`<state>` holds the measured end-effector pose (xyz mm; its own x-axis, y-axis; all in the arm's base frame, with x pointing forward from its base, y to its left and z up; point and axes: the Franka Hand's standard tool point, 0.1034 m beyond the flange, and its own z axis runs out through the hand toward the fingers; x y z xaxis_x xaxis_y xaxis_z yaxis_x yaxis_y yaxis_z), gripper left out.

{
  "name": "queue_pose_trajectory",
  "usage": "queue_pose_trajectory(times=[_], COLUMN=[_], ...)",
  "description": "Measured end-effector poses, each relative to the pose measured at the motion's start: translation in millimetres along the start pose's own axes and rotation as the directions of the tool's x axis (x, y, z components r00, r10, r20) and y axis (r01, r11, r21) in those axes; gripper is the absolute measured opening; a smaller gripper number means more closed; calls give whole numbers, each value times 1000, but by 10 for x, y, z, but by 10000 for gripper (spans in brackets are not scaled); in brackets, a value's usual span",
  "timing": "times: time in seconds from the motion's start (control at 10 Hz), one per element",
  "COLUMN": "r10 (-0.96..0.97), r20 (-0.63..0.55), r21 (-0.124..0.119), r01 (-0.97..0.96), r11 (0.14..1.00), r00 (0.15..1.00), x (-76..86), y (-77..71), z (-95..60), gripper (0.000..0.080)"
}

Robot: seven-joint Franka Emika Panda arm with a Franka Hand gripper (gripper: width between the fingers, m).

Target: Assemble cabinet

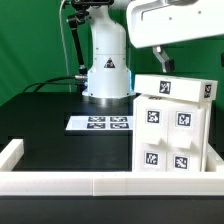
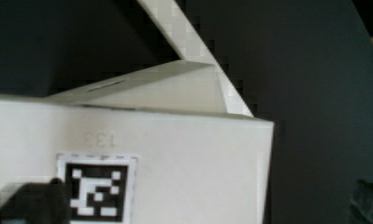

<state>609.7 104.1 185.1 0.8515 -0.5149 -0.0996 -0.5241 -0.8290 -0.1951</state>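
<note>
Exterior view, whole cabinet (image 1: 172,130) on counter (image 1: 40,130), pincer (image 1: 163,62) above it, its gap impossible to tell, wrist view, one tag (image 2: 98,190) close up

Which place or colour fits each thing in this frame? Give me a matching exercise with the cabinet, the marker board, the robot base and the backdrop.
Things:
1. cabinet
2. marker board
3. robot base
4. backdrop

Places or colours:
A. green
B. lies flat in the middle of the black table
C. stands at the exterior view's right, tags on its front
D. stands upright at the back of the table

Pairs: 1-C, 2-B, 3-D, 4-A.
</note>
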Motion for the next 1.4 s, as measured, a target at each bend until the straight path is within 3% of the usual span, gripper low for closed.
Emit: queue_pose_trajectory(times=[0.2, 0.5, 0.8, 1.0, 1.2, 1.4], r10=[-312, -619, -733, -831, -932, -948], r20=[-7, 10, 20, 31, 26, 28], r21=[-45, -79, -77, -74, -92, -97], r01=[311, 618, 732, 831, 930, 945], r11=[949, 782, 676, 552, 357, 314], r00=[950, 785, 679, 555, 360, 318], x=[14, 24, 33, 43, 75, 68], y=[32, 56, 68, 77, 110, 179], z=[1, 12, 13, 10, 58, 124], gripper=[797, 797, 797, 797, 797, 797])
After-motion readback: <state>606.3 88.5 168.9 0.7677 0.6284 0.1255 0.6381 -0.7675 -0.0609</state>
